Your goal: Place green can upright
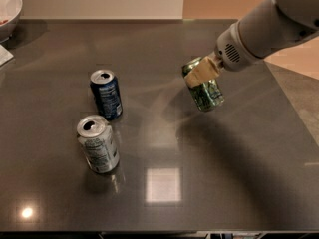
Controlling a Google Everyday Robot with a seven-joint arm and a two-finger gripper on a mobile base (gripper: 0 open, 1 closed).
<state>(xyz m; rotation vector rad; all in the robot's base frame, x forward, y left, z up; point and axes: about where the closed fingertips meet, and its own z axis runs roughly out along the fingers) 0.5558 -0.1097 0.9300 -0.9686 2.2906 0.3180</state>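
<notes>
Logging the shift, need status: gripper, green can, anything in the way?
Gripper shut on green can, right of centre over table. Can tilted, not yet upright. Blue can and silver can stand well left.
</notes>
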